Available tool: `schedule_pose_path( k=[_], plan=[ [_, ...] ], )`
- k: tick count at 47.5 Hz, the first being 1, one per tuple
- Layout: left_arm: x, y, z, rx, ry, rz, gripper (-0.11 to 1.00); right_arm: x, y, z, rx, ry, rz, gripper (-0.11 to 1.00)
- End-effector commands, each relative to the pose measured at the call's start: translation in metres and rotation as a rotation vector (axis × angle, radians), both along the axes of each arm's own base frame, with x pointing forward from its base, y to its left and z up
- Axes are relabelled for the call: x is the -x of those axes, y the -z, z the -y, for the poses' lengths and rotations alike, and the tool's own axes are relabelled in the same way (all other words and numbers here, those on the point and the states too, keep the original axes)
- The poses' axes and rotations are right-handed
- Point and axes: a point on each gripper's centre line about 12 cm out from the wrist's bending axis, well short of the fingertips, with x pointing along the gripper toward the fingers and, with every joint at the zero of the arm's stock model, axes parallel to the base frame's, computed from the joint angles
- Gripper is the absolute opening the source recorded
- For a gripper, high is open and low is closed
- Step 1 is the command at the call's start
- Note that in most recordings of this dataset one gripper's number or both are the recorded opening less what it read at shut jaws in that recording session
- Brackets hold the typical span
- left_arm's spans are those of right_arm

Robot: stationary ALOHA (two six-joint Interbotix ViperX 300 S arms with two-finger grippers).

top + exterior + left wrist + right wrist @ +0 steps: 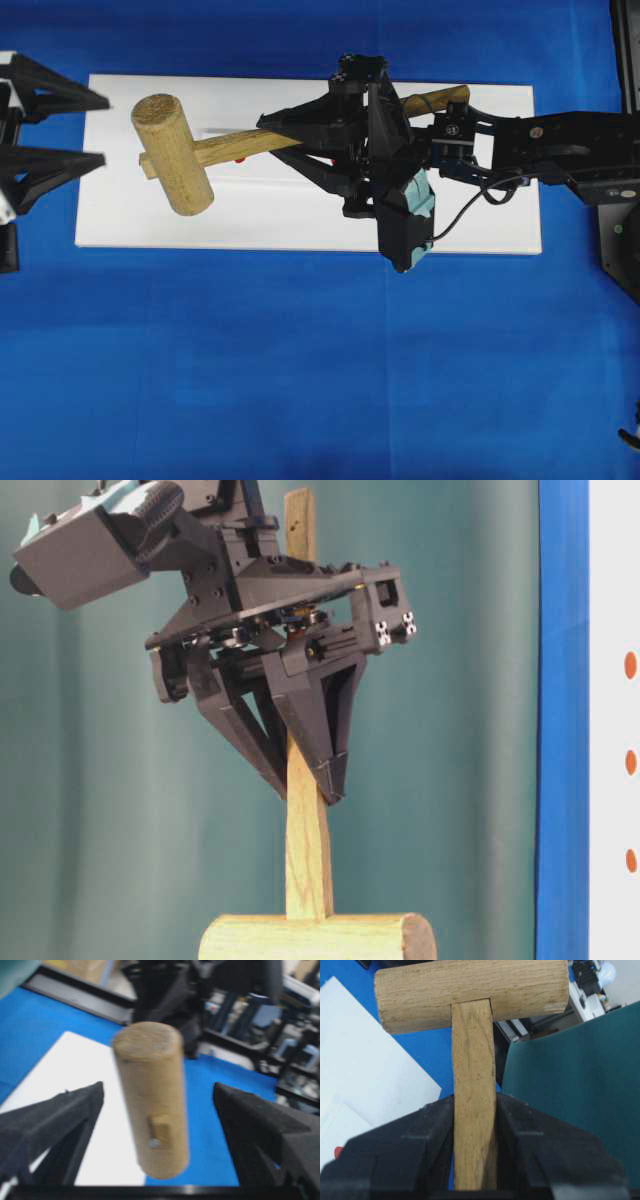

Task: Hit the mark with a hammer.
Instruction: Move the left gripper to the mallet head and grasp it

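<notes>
Light-tan wood makes up the hammer (200, 150), a mallet with a thick cylindrical head and a long slim handle. In the overhead view its head sits toward nine o'clock, over the left part of a white rectangular board (250, 215) that lies on a blue cloth-covered table (300, 380). The handle runs from the head toward three o'clock, rising slightly, and its far end pokes out beyond the black arm at about one o'clock from the picture's centre.

The right gripper (275, 135) is clamped on the handle partway along its length; its two black fingers press against either side of the wood, as the right wrist view shows plainly, with the head crosswise at twelve o'clock above them. From table level the same gripper points down and grips the handle above the head, which lies along the bottom edge.

The left gripper (95, 128) stands at the nine o'clock edge of the overhead view, its fingers spread wide apart and touching nothing. In the left wrist view the mallet head hangs between those two fingers, clear of both.

A small red mark (238, 158) peeks out on the board just below the handle, near the head. The head does not touch the board.
</notes>
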Motion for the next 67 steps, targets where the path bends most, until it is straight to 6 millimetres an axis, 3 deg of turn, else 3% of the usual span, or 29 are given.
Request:
schedule_pose_path(
  k=[1, 32, 47, 51, 58, 67],
  plan=[
    [-0.007, -0.005, -0.004, 0.0, -0.015, 0.026, 0.93, -0.001, -0.03, 0.0, 0.006, 0.002, 0.092, 0.09],
    [-0.076, 0.008, -0.012, 0.002, -0.015, -0.012, 0.93, -0.001, -0.03, 0.0, 0.005, 0.002, 0.087, 0.09],
    [-0.078, 0.006, -0.012, 0.003, -0.015, -0.009, 0.91, -0.001, -0.03, 0.0, 0.0, 0.003, 0.083, 0.09],
    [-0.078, 0.006, -0.012, 0.006, -0.017, -0.009, 0.83, -0.002, -0.03, 0.0, -0.001, 0.003, 0.082, 0.09],
    [-0.078, 0.008, -0.011, 0.032, -0.013, -0.018, 0.45, -0.001, -0.028, 0.001, -0.004, 0.003, 0.07, 0.09],
    [-0.078, 0.01, -0.011, 0.038, -0.011, -0.036, 0.45, -0.001, -0.028, 0.002, -0.015, 0.005, 0.059, 0.09]
  ],
)
